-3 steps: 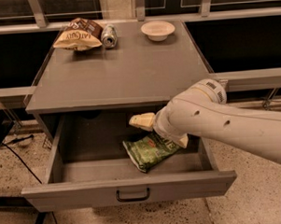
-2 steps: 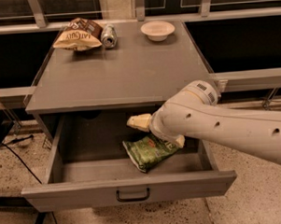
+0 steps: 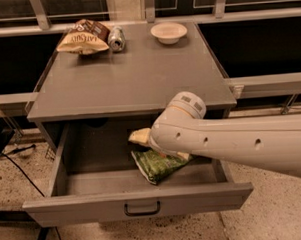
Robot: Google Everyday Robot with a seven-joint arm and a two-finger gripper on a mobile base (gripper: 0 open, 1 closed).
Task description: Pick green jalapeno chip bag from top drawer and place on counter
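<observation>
1. The top drawer [image 3: 139,205] is standing open below the counter's [image 3: 133,77] front edge, with open floor showing across its left half.
2. The green jalapeno chip bag [image 3: 160,165] is lying on the drawer floor, right of centre.
3. The gripper [image 3: 143,138] is hanging inside the drawer just above the bag. The white arm [image 3: 231,146], reaching in from the right, is covering part of it, but it is open and not gripping anything.
4. A brown-and-tan chip bag [image 3: 84,37] and a can [image 3: 117,38] are sitting near the back-left corner, and a white bowl [image 3: 168,32] by the back edge.
5. The arm is hiding the bag's upper right part and the drawer's right wall.
</observation>
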